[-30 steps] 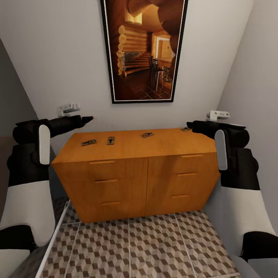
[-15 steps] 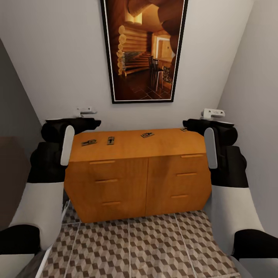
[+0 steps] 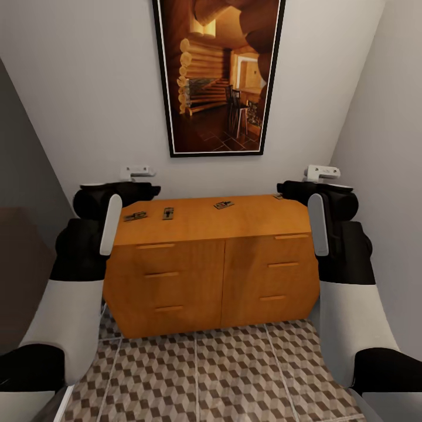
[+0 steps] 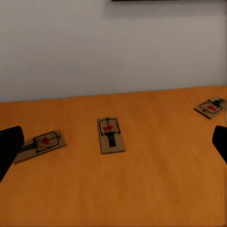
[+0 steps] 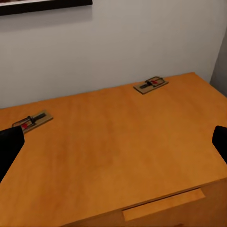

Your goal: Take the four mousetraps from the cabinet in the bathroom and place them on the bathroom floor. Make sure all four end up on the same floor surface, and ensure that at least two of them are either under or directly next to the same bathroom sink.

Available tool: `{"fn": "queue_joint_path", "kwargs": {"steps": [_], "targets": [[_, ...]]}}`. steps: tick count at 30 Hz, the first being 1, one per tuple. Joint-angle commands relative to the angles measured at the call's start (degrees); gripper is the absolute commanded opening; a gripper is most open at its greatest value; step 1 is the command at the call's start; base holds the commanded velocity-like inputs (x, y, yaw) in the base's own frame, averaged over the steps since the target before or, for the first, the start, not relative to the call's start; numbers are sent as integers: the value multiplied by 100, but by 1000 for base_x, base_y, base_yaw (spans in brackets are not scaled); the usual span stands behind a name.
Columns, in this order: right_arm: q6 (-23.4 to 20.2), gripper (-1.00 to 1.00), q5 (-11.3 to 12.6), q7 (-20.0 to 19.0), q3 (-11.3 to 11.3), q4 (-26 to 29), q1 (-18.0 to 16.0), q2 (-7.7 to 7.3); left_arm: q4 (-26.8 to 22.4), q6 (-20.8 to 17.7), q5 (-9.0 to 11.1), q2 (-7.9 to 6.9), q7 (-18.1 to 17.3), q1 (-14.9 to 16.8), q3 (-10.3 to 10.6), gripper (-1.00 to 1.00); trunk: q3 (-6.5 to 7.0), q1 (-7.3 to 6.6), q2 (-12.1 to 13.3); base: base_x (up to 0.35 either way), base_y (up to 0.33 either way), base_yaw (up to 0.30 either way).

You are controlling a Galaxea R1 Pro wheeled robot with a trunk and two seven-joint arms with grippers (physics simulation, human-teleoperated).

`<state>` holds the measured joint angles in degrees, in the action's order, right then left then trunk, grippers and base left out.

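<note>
The orange-brown cabinet [image 3: 214, 264] stands against the wall ahead. Three mousetraps lie on its top: one at the left [image 3: 135, 216], one beside it [image 3: 169, 213] and one further right [image 3: 223, 204]. Another mousetrap [image 3: 278, 196] peeks out by my right arm. My left gripper [image 3: 146, 189] hovers open over the top's left end, facing the left mousetraps [image 4: 110, 134] [image 4: 41, 143]. My right gripper [image 3: 283, 189] is open over the right end, with two mousetraps [image 5: 151, 84] [image 5: 32, 120] ahead of it. The bathroom floor [image 3: 234, 375] shows in front. The bathroom sink is out of view.
A large framed picture [image 3: 220, 76] hangs on the wall above the cabinet. Grey walls close in at the left [image 3: 23, 152] and right [image 3: 387, 146], so the nook is narrow. The cabinet's drawers [image 3: 167, 274] are all shut.
My left arm has swung right, from outside the cabinet's left end to over it. The right arm has shifted slightly left. The mousetraps have not moved.
</note>
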<state>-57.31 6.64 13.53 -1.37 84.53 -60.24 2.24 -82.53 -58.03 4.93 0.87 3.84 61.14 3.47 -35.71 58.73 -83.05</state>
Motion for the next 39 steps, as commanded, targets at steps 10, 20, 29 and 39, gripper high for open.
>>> {"fn": "queue_joint_path", "kwargs": {"steps": [10,20,29,39], "targets": [[-31,100,65,53,2,0,-5,4,44,-16,75,68,43,-41,15,100,-6,0,-3,-1,0,0],[-40,100,65,53,4,-6,2,5,52,-22,80,91,47,-55,17,100,-6,0,-3,0,0,0],[-36,100,65,53,5,-6,3,5,78,-22,64,112,48,-56,28,100,-6,0,-3,0,0,0],[-35,100,65,53,5,-6,5,8,100,-20,58,111,47,-58,31,100,84,-110,197,0,0,0]]}}
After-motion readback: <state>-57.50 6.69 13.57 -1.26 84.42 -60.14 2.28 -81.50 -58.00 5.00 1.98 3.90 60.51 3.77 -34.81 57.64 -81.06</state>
